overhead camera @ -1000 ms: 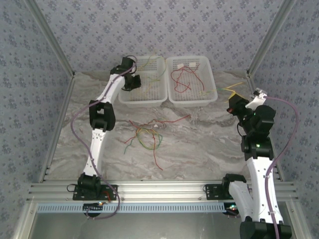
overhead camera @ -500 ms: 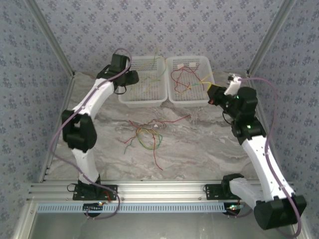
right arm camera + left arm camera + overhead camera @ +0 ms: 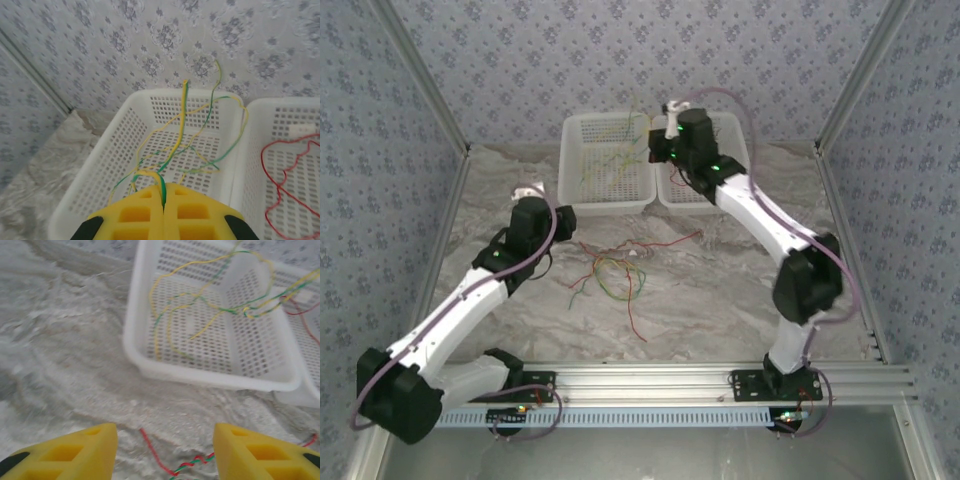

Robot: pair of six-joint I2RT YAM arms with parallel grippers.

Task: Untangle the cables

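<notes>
A tangle of red, green, yellow and orange cables point(image 3: 610, 270) lies on the table's middle. Several yellow and green cables point(image 3: 610, 165) point(image 3: 200, 300) rest in the left white basket point(image 3: 568, 165). My right gripper point(image 3: 657, 150) point(image 3: 163, 192) hovers above that basket, shut on a yellow-green cable point(image 3: 177, 135) that loops up and over the basket. My left gripper point(image 3: 542, 238) point(image 3: 165, 432) is well above the table, left of the tangle, open and empty. A red cable end point(image 3: 152, 447) lies on the table well below its fingers, twisted with a green one.
The right white basket point(image 3: 300, 107) holds red cables point(image 3: 285, 165); the right arm crosses over it. Both baskets stand at the back against the patterned wall. The left basket's near rim point(image 3: 200, 375) is just ahead of the left gripper.
The left gripper opened and drew back from the left basket to well above the table beside the tangle. The right arm swung from the table's right edge to above the baskets, carrying its cable.
</notes>
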